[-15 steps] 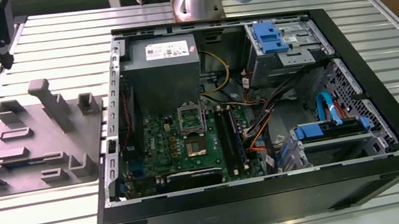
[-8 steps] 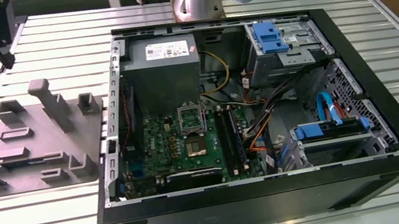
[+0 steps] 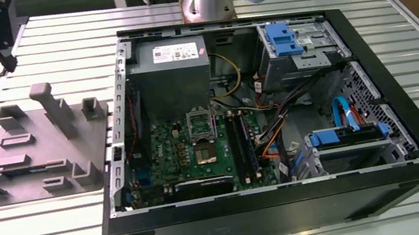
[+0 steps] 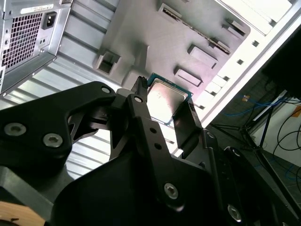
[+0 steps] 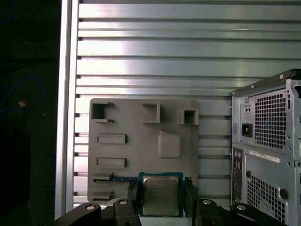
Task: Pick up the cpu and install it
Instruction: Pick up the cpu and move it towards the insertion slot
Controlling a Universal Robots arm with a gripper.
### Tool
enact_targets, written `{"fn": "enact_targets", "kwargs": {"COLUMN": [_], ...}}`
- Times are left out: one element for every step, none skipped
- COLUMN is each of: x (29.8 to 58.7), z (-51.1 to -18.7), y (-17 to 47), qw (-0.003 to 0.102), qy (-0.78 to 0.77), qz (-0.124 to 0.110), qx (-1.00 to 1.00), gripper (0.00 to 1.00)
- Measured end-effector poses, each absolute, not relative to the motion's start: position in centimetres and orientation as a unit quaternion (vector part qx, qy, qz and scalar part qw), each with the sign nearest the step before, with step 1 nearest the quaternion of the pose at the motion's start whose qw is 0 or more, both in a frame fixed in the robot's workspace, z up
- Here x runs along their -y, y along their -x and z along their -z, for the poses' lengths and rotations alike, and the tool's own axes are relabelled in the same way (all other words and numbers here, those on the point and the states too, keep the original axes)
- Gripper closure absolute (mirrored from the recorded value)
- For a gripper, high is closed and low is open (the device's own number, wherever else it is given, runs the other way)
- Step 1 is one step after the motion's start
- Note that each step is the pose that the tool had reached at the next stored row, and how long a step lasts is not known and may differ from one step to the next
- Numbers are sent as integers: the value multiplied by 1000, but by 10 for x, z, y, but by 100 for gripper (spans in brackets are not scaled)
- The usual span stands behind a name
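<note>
Tool: black two-fingered tool (image 5: 161, 200), closed on the cpu; one finger (image 5: 133, 194) stands at each of two opposite edges.
Cpu: small flat square cpu (image 5: 161, 195) with a silvery-grey metal top and a green rim, held between the fingertips, metal top towards both wrist cameras (image 4: 167, 100).
Cpu vs. tool: right at the fingertips, edges touching the pads, clear of the tool's body.
Background of cpu: grey plastic fixture plate (image 5: 141, 141) with raised blocks and pockets, seen behind the cpu in both wrist views.
Surface: ribbed aluminium surface (image 5: 188, 47) carrying the plate and a black open computer case (image 3: 290, 202), side by side.
Case interior (exterior view): green motherboard (image 3: 172, 151), with a rectangular metal socket frame (image 3: 202, 132) at its middle.
</note>
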State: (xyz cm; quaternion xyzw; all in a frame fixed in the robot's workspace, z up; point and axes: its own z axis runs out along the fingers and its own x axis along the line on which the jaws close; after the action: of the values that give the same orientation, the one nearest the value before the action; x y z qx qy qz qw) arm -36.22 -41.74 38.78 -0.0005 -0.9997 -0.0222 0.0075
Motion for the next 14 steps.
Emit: {"fn": "enact_targets", "kwargs": {"x": [417,417,417,417,417,417,417,417,417,417,417,417,417,417], "z": [-388,-388,-388,-388,-388,-388,-388,-388,-388,-388,-388,-388,-388,-388], "y": [362,362,362,361,361,361,361,361,360,360,360,360,357,354], "qw": [8,8,8,8,8,8,7,8,8,7,8,8,8,7], "qy": [0,0,0,0,0,0,0,0,0,0,0,0,0,0], "qz": [22,22,22,22,22,22,22,22,22,22,22,22,22,22], "qx": [1000,1000,1000,1000,1000,1000,1000,1000,1000,1000,1000,1000,1000,1000], "gripper": [53,53,53,53,53,53,53,53,53,53,53,53,53,53]}}
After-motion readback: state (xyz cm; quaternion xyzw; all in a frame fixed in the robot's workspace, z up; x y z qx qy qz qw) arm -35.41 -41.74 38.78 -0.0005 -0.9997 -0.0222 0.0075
